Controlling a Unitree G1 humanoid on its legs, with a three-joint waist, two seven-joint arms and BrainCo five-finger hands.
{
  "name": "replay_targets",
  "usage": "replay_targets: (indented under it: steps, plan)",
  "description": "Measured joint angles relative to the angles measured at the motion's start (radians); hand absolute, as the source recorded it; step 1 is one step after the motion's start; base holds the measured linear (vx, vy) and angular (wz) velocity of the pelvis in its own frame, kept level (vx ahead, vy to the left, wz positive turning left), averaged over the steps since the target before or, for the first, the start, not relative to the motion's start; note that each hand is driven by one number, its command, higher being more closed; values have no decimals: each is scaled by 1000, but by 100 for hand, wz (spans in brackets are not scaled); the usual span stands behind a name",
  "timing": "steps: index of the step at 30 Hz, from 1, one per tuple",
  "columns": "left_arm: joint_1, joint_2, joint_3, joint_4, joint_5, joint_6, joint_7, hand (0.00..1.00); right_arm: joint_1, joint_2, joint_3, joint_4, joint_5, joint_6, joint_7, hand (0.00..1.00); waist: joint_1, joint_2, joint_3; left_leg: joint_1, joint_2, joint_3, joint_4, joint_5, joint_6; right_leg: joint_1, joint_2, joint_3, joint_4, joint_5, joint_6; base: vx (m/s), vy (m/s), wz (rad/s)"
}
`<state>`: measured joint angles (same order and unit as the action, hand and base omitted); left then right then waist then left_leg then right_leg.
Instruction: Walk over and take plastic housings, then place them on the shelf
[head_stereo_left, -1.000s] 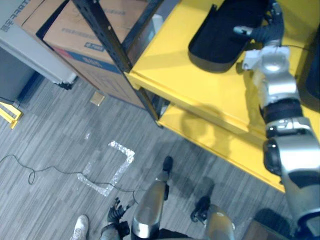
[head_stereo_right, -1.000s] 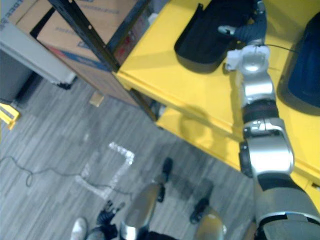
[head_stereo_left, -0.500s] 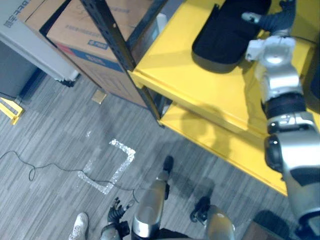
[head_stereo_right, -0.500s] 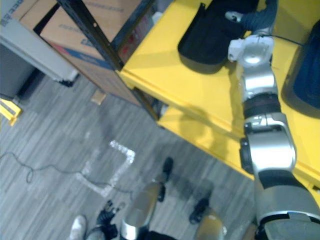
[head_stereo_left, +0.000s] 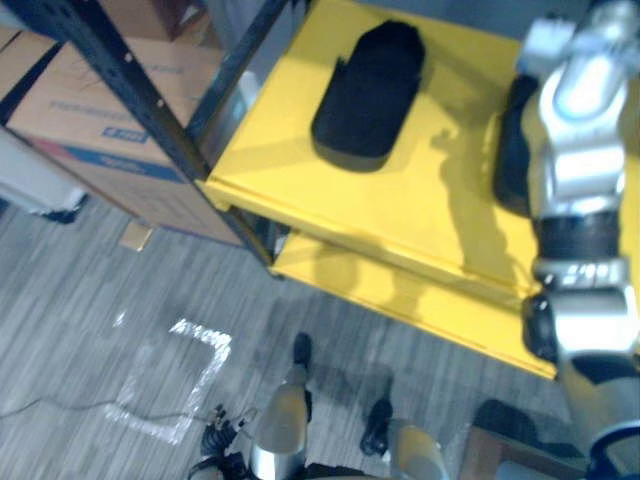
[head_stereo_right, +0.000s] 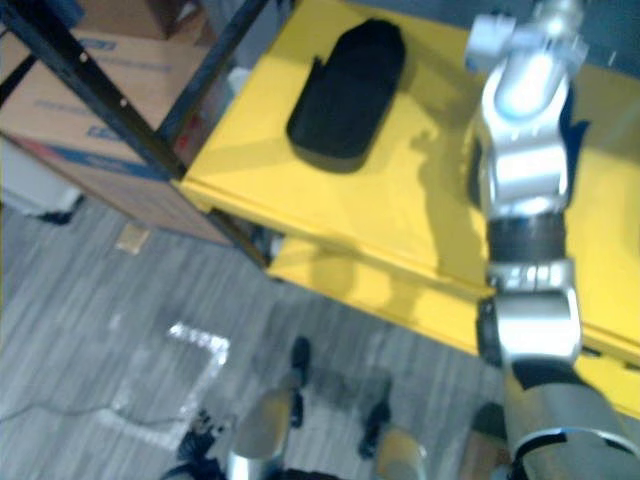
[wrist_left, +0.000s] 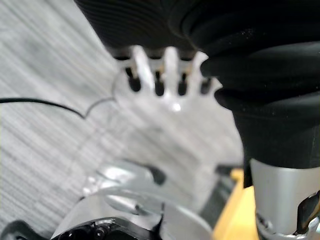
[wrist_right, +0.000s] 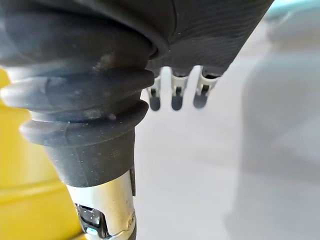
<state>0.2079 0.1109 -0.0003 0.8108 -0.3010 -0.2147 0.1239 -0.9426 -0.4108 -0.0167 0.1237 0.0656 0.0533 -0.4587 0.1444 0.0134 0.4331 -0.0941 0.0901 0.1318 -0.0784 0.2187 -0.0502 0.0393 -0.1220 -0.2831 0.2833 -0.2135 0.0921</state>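
Now the black housing (head_stereo_left: 368, 95) is seen lying alone on the yellow shelf (head_stereo_left: 400, 215), upper centre of the frame, with nothing touching it. Half a second ago the right hand was laid against its far end. Since then the right arm has been raised toward the upper right corner and the hand taken off. The whole view has also slid, so the camera itself has been moved; the housing is not judged to have shifted on the board.

In the right wrist view the right hand (wrist_right: 172, 95) is shown with fingers straight and nothing held. In the left wrist view the left hand (wrist_left: 160, 75) is shown with the grey floor (wrist_left: 45, 100) past it, fingers likewise loose and empty. A second dark housing (head_stereo_left: 510, 160) is partly hidden behind the right arm at the right of the shelf.

This placement is therefore judged finished, and a further fetch may be due. On the cardboard box (head_stereo_left: 90, 130) at the left a blue and red printed strip can be made out, but its writing cannot be read.
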Motion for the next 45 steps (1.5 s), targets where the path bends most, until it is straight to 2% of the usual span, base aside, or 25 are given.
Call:
replay_targets:
  steps: [3,4,5,8,13,17,18,21,25,31,33,37,42,45]
  plan:
    - [0,0,21,8,38,-1,7,0,150,91,2,-115,-1,52,14,0,-20,-10,-7,27,5,45,0,-14,3,9,2,44,-20,17,5,24,21,-38]
    - [0,0,28,17,43,-2,12,0,193,113,4,-148,-1,70,35,0,-37,-10,-8,30,5,51,0,-16,4,13,2,48,-31,25,6,-26,36,-21]
    - [0,1,29,26,42,-2,13,0,229,123,15,-176,-1,82,54,0,-50,-10,-8,30,7,69,0,-21,4,8,3,58,-36,31,7,-39,46,-25]
    - [-3,1,39,26,33,-1,13,0,303,129,43,-229,-1,105,91,0,-58,-13,-9,24,10,96,-1,-27,5,-16,3,90,-49,45,10,-43,49,-31]
    - [-3,1,39,26,23,0,14,0,395,140,36,-231,-7,118,64,0,-73,-16,-9,1,4,100,-1,-29,8,-33,-1,95,-66,64,17,-7,37,-2]
    - [-1,0,38,26,23,-1,24,0,442,163,-16,-232,-73,96,-21,0,-78,-21,-6,-10,1,101,0,-24,13,-40,-2,97,-63,71,17,34,6,1]
    - [-1,0,38,26,23,-2,28,0,464,168,-52,-242,-119,76,-64,0,-81,-25,-4,-10,0,102,0,-24,13,-42,-3,98,-62,71,17,0,0,0]
    - [-1,0,38,26,22,-2,28,0,508,169,-91,-292,-165,58,-103,0,-83,-26,-3,-13,0,104,0,-26,12,-50,-4,101,-56,69,15,2,2,-2]
    - [2,-4,67,23,-6,-2,29,0,622,168,-159,-416,-226,24,-174,0,-117,-34,8,-42,-6,101,20,-34,17,-79,-13,98,-35,63,20,-1,9,2]
    - [4,-4,70,-12,-6,-1,29,0,771,168,-206,-483,-232,-27,-215,0,-133,-41,32,-50,-15,100,26,-39,25,-88,-25,97,-30,60,25,-3,11,0]
    - [4,-5,72,-17,-8,-1,29,0,802,168,-211,-484,-190,-47,-201,0,-136,-42,42,-53,-15,100,36,-43,29,-88,-27,96,-29,59,27,0,0,0]
    - [6,-7,77,-19,-8,0,30,0,884,169,-215,-484,-36,-63,-66,0,-140,-42,44,-55,-20,100,39,-43,29,-87,-32,95,-30,59,28,0,0,0]
    - [10,-7,93,-21,-15,0,30,0,932,177,-209,-482,49,-78,73,0,-156,-46,46,-65,-23,100,54,-48,34,-88,-34,95,-35,63,33,6,2,1]
    - [11,-7,106,-25,-16,0,29,0,943,180,-191,-468,72,-77,111,0,-157,-55,50,-65,-21,102,54,-49,34,-88,-33,95,-34,63,33,0,0,0]
